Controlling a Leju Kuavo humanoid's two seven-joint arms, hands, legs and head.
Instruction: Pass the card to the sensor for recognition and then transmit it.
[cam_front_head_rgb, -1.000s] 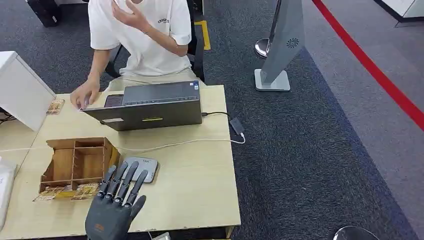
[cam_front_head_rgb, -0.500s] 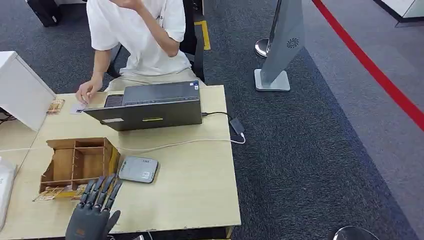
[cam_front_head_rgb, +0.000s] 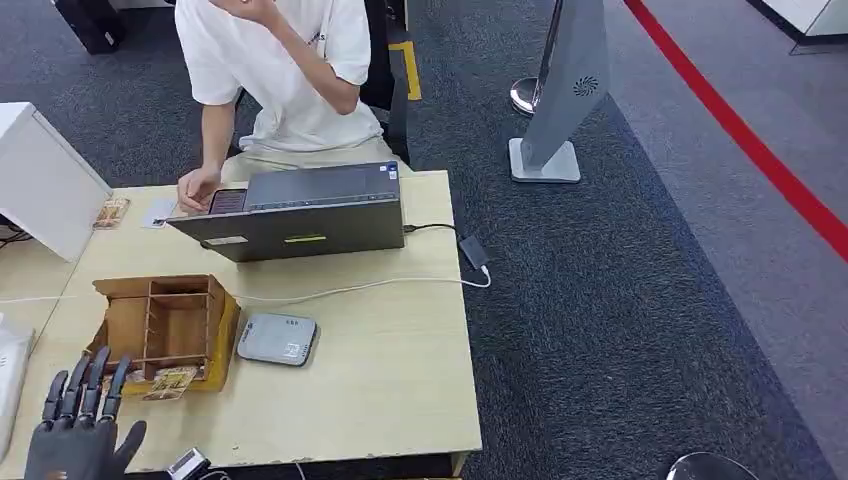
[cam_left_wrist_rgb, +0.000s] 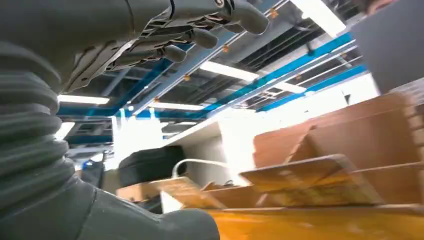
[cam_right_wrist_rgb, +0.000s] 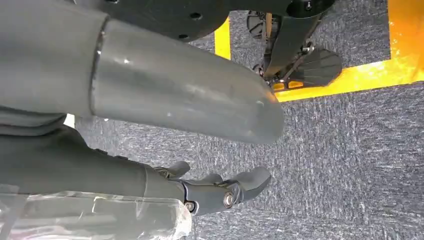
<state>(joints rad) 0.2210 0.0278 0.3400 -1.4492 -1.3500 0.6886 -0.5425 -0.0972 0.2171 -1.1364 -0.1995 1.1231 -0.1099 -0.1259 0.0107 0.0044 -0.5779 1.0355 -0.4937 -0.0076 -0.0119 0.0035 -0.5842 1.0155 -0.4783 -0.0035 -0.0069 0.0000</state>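
The robot's left hand (cam_front_head_rgb: 82, 432) is hovering with fingers spread and empty, just short of the card (cam_front_head_rgb: 172, 381) lying at the wooden organizer (cam_front_head_rgb: 165, 325); a shallow reach is risking pushing the card against the organizer.

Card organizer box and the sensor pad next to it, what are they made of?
Organizer box: looks like thin laser-cut plywood, matte raw brown with visible slotted dividers. Sensor pad: likely moulded plastic, smooth grey with rounded corners and a small label; the exact material can't be confirmed.
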